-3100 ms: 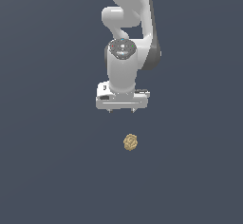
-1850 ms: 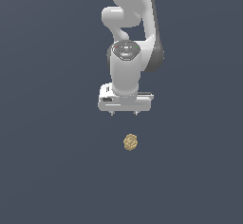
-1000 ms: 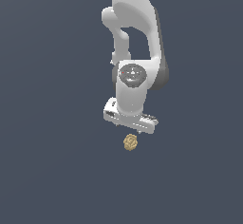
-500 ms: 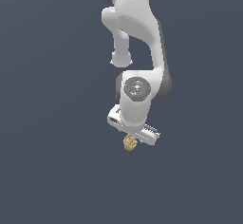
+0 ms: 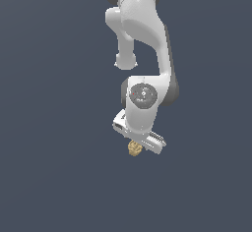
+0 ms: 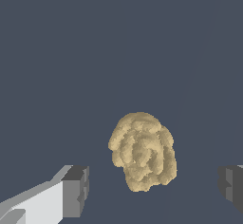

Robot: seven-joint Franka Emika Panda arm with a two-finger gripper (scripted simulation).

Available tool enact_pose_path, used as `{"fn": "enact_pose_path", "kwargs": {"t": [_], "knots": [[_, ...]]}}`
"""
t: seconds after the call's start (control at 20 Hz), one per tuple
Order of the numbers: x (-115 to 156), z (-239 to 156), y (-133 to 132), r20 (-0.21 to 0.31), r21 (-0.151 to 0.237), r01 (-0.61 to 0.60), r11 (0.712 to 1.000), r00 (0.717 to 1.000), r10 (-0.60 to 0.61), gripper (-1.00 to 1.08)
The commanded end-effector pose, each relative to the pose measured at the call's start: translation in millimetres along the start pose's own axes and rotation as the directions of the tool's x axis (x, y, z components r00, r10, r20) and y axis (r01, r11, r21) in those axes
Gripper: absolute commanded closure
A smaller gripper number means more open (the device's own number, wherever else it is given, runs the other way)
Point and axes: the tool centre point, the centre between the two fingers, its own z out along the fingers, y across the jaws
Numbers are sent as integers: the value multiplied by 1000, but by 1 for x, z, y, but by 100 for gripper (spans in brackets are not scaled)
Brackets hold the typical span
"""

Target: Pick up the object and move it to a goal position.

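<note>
Gripper [image 5: 139, 145] is low over the object [image 5: 134, 148], tilted; the arm reaches down from above. In the exterior view the clump shows just under the gripper body, partly covered by it.

Wrist view: the object [image 6: 142, 151], a tan-yellow lumpy clump, lies on the plain dark floor between the two dark finger pads [image 6: 76, 190]. One pad sits just beside the clump, the other well apart from it at the far edge of the picture. Neither pad touches it. Jaws are spread wide, much wider than the clump, and hold nothing.

State of task: approach, judged near the end; no grasp yet. No goal marker is visible in either view.

Risks from here:
- The clump is off-centre in the gap, nearer one pad. On closing, that pad would likely reach it first and push it sideways across the floor before the other pad arrives.
- The surface is bumpy and irregular, so the pads may catch only on lumps. The hold could be shallow, and the clump might twist or slip on the lift.
- Gripper height above the floor cannot be read. Closing too high would pinch only the top of the clump.
</note>
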Motion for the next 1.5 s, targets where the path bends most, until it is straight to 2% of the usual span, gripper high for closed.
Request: {"fn": "enact_pose_path", "kwargs": {"t": [0.0,0.45,0.75,0.8,1.45], "knots": [[0,3,0,0,0,0,1000,1000,0,-92],[-1,46,1,0,0,-4,1000,1000,4,-92],[1,50,0,0,0,-5,1000,1000,5,-92],[1,50,0,0,0,-5,1000,1000,5,108],[2,48,-1,-7,3,-1,1000,1000,1,108]]}}
